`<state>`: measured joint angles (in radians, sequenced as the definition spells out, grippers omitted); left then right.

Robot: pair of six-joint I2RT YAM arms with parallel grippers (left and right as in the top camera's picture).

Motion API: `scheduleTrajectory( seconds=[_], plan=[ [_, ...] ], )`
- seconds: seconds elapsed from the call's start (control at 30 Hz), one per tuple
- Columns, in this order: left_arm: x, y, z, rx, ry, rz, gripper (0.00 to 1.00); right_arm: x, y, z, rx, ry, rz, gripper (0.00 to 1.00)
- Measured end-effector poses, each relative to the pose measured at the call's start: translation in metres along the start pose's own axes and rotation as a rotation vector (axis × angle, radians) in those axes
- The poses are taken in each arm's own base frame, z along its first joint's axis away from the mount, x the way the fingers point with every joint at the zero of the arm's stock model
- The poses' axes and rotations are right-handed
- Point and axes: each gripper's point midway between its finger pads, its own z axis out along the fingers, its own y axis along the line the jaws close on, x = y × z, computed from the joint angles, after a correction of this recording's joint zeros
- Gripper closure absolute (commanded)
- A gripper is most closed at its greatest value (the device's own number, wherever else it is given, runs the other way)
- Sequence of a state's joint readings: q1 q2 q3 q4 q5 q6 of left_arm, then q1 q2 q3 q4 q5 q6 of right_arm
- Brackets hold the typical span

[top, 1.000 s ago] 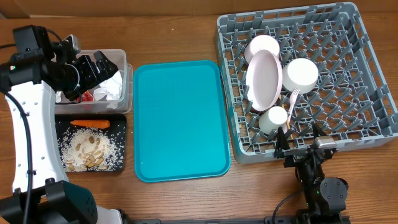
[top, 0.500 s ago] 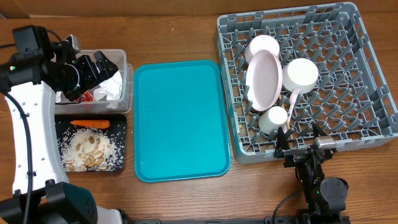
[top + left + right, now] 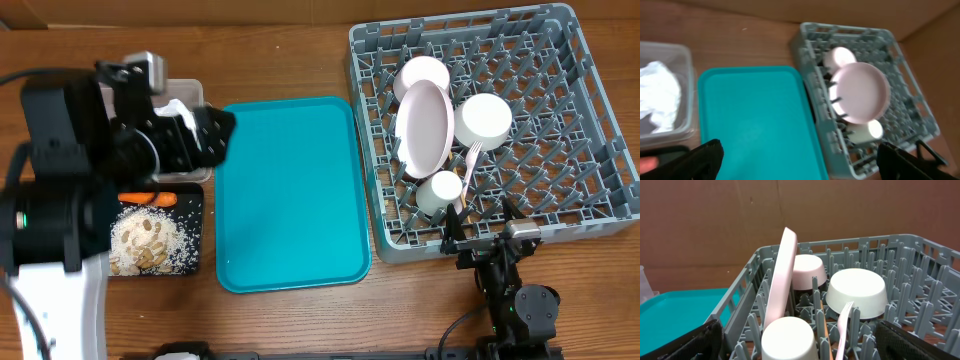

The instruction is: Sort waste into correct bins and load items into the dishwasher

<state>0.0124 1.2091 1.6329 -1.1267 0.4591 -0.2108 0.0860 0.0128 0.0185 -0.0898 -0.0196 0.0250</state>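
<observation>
Left tool [image 3: 205,135] hovers over the near edge of the clear plastic rectangular tub [image 3: 686,90], just beside the teal serving tray [image 3: 290,190]. Its jaws are wide in the wrist view and grip nothing. Right tool [image 3: 800,341] sits low at the front wall of the large square grey plastic dish rack [image 3: 590,150], jaws wide too, nothing in them.

Waste: the crumpled white paper napkin [image 3: 657,95] is in the tub. The orange carrot [image 3: 150,199] and beige crumbly food bits [image 3: 145,245] are in the shallow black rectangular tray [image 3: 195,225]. We cannot find the red wrapper; the arm hides most of the tub.

Dishes are in the rack: white round plate [image 3: 425,125] on edge between pegs, two white bowls [image 3: 484,118] [image 3: 422,72] beside it, small white cup [image 3: 440,190], white plastic fork [image 3: 470,165].

We see nothing loose on the teal tray or the wooden counter [image 3: 300,320]. We judge sorting and loading done or nearly so. The next move likely calls for no grasp, just bringing the left arm, already high above the tub, back and down to rest.
</observation>
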Motion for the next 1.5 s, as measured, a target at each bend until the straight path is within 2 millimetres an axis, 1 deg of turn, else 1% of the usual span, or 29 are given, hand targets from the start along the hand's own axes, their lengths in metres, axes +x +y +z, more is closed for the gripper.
scheduleTrajectory(
  seconds=[0.1, 0.13, 0.2, 0.27, 0.37, 0.4, 0.53, 0.6, 0.67, 0.7, 0.73, 0.77, 0.93, 1.03, 1.17, 1.43, 1.5],
  plan=[
    [0.008, -0.023, -0.018, 0.046, -0.031, 0.053, 0.00, 0.000, 0.000, 0.000, 0.000, 0.000, 0.000, 0.00],
    [0.013, -0.026, -0.022, 0.054, -0.041, 0.064, 0.00, 0.000, 0.000, 0.000, 0.000, 0.000, 0.000, 0.00],
    [0.029, -0.025, -0.028, 0.055, -0.038, 0.065, 0.00, 0.000, 0.000, 0.000, 0.000, 0.000, 0.000, 0.00],
    [0.049, -0.021, -0.030, 0.052, -0.025, 0.058, 0.00, 0.000, 0.000, 0.000, 0.000, 0.000, 0.000, 0.00],
    [0.085, -0.007, -0.025, 0.032, 0.015, 0.039, 0.00, 0.000, 0.000, 0.000, 0.001, 0.000, 0.000, 0.00],
    [0.101, 0.003, -0.020, 0.003, 0.034, 0.027, 0.00, 0.000, 0.000, 0.000, 0.000, 0.000, 0.000, 0.00],
    [0.155, 0.036, -0.003, -0.080, 0.104, -0.007, 0.00, 0.000, 0.000, 0.000, 0.000, 0.000, 0.000, 0.00],
    [0.171, 0.050, 0.006, -0.107, 0.099, -0.006, 0.00, 0.000, 0.000, 0.000, 0.000, 0.000, 0.000, 0.00],
    [0.179, 0.062, 0.018, -0.120, 0.050, 0.013, 0.00, 0.000, 0.000, 0.000, 0.000, 0.000, 0.000, 0.00],
    [0.178, 0.065, 0.025, -0.118, 0.011, 0.026, 0.00, 0.000, 0.000, 0.000, 0.000, 0.000, 0.000, 0.00],
    [0.172, 0.070, 0.034, -0.109, -0.065, 0.055, 0.00, 0.000, 0.000, 0.000, 0.000, 0.000, 0.000, 0.00],
    [0.170, 0.071, 0.038, -0.104, -0.099, 0.068, 0.00, 0.000, 0.000, 0.000, 0.000, 0.000, 0.000, 0.00],
    [0.168, 0.085, 0.063, -0.069, -0.292, 0.111, 0.00, 0.000, 0.000, 0.000, 0.000, 0.000, 0.000, 0.00],
    [0.171, 0.090, 0.071, -0.048, -0.378, 0.129, 0.00, 0.000, 0.000, 0.000, 0.000, -0.001, 0.000, 0.00],
    [0.176, 0.097, 0.078, -0.038, -0.451, 0.141, 0.00, 0.000, 0.000, 0.000, 0.000, 0.000, 0.001, 0.00],
    [0.196, 0.116, 0.089, -0.077, -0.480, 0.133, 0.00, 0.000, 0.000, 0.000, 0.000, 0.000, 0.000, 0.00],
    [0.197, 0.120, 0.090, -0.094, -0.490, 0.130, 0.00, 0.000, 0.000, 0.000, 0.000, -0.001, 0.000, 0.00]
  ],
)
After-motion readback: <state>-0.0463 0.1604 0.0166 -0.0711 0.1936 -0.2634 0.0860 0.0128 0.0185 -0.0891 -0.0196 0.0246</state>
